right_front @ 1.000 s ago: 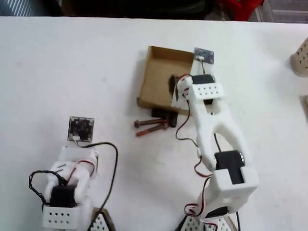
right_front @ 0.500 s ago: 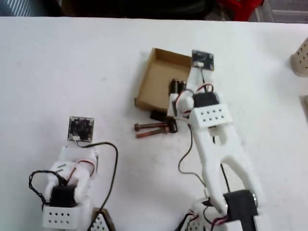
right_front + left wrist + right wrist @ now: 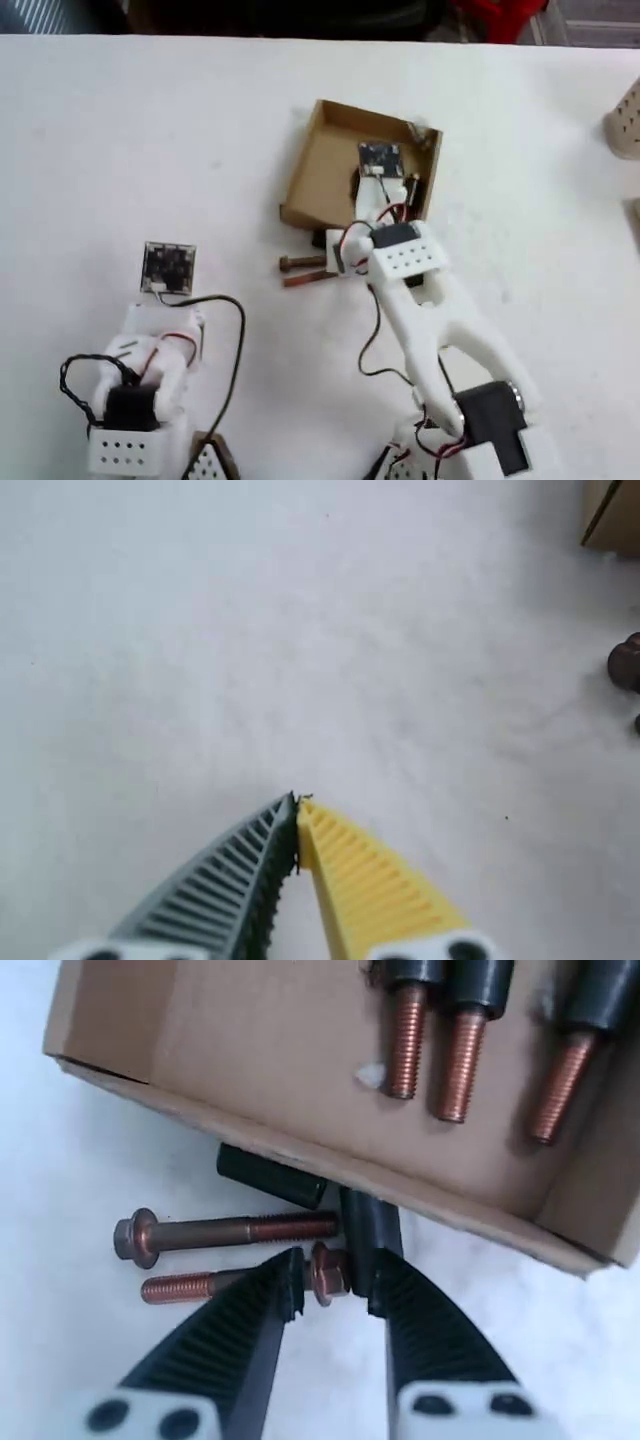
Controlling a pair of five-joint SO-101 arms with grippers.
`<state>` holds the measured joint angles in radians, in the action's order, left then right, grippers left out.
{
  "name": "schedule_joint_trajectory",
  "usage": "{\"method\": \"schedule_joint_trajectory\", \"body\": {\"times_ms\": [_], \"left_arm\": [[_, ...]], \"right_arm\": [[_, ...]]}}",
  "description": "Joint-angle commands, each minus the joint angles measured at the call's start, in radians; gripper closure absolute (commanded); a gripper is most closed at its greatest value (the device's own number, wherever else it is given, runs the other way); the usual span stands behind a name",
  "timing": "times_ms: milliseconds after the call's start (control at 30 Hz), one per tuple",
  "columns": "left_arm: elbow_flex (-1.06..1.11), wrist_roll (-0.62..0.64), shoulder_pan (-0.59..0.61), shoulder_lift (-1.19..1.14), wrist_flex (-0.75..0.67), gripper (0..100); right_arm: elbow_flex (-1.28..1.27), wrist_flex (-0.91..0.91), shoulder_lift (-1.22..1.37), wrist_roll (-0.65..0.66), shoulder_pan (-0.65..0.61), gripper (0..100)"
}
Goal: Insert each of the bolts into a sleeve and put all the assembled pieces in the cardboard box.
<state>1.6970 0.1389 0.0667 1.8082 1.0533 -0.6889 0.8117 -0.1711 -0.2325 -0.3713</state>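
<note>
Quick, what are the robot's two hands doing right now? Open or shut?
Left hand: shut, holding nothing.
Right hand: open, straddling the head of a bolt on the table.

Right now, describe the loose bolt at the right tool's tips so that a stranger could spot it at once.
Start at the cardboard box in mid-table; two loose copper bolts lie side by side just outside its wall. Pick the bolt farther from the box. Unlike its neighbour, its flanged head lies between the open fingers of the right tool.
</note>
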Motion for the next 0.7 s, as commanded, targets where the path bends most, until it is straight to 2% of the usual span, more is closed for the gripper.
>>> {"method": "schedule_joint_trajectory", "body": {"times_ms": [0, 267, 467, 667], "left_arm": [[-0.003, -0.008, -0.008, 0.019, 0.000, 98], [-0.003, -0.008, -0.008, 0.019, 0.002, 98], [-0.003, -0.008, -0.008, 0.019, 0.002, 98], [-0.003, -0.008, -0.008, 0.019, 0.002, 98]], "right_arm": [[0.008, -0.074, 0.031, 0.068, 0.015, 92.0], [0.008, -0.104, 0.067, 0.104, 0.077, 92.0], [0.000, -0.101, 0.082, 0.183, 0.070, 92.0], [0.064, -0.068, 0.183, 0.181, 0.059, 92.0]]}}
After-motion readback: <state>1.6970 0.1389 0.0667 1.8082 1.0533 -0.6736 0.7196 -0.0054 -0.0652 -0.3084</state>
